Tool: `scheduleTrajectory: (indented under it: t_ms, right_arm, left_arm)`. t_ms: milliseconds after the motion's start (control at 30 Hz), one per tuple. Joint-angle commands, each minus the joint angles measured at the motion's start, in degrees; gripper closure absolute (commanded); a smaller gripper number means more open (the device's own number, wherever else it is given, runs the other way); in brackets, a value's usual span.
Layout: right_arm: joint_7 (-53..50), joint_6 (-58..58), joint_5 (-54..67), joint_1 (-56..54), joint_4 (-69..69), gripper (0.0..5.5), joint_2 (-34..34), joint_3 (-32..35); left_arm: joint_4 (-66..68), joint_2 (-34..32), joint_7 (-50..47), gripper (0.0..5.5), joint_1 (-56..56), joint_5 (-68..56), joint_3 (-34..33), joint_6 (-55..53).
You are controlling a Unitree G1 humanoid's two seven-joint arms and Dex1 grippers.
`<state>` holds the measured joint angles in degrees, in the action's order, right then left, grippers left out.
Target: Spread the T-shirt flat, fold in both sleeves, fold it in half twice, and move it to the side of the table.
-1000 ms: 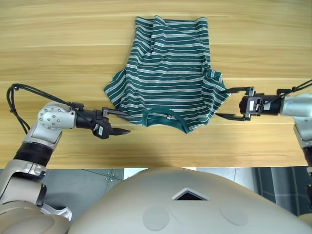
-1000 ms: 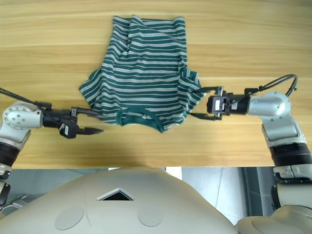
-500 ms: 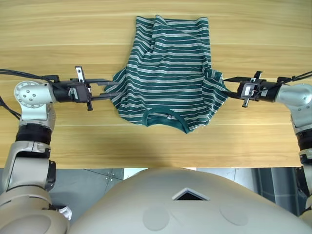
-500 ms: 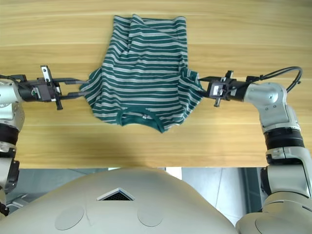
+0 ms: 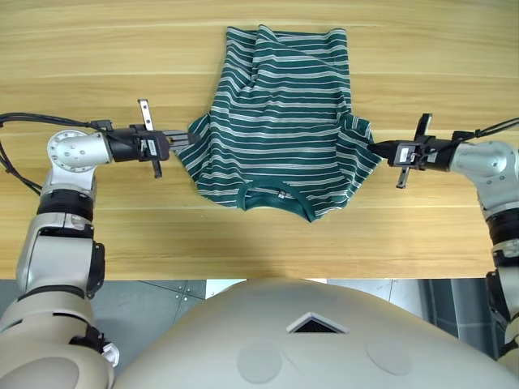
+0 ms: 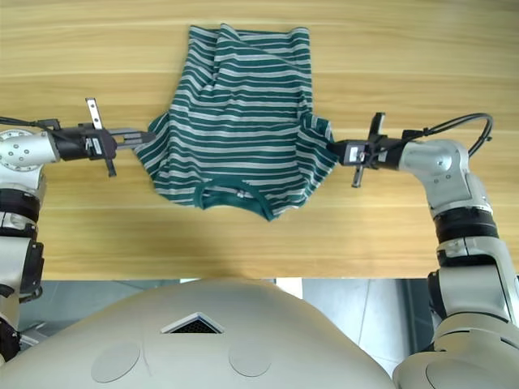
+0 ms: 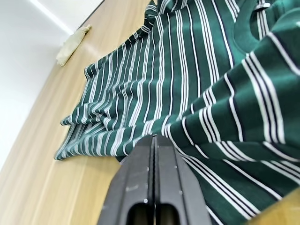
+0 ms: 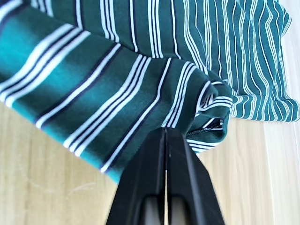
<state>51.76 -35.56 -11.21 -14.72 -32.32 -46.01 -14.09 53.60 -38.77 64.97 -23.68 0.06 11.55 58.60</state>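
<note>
A green T-shirt (image 5: 280, 121) with white stripes lies nearly flat on the wooden table (image 5: 97, 57), collar toward me and both sleeves sticking out to the sides. My left gripper (image 5: 185, 138) is at the left sleeve, shut just above its edge; in the left wrist view the fingers (image 7: 140, 164) press together where the cloth (image 7: 201, 112) begins. At the other side, my right gripper (image 5: 375, 148) is shut on the right sleeve. The right wrist view has its black fingers (image 8: 150, 187) closed against the striped fabric (image 8: 93, 89).
The table's front edge (image 5: 162, 278) runs close below the shirt's collar. Bare wood lies to the left and right of the shirt and behind it. A small beige lump (image 7: 72, 44) sits far off on the table in the left wrist view.
Both grippers moved from the shirt's front corners out to the sleeves, turned their wrists, closed in and shut at the sleeve edges. The shirt itself has hardly shifted.
</note>
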Motion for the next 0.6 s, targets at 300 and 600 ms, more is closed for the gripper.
scheduleTrajectory:
  t_ms: [300, 600]
  right_arm:
    - [-1.59, 0.32, -5.09, -2.38, -4.44, 5.47, 0.71, -3.33]
    - [-8.72, 3.33, -12.00, -3.57, -12.29, 5.47, -1.78, -5.10]
  left_arm:
    - [7.29, -1.17, -14.72, 5.50, -5.03, 22.23, 9.09, 0.16]
    - [5.50, -5.04, -23.11, 5.50, -4.19, 30.98, 14.77, 0.21]
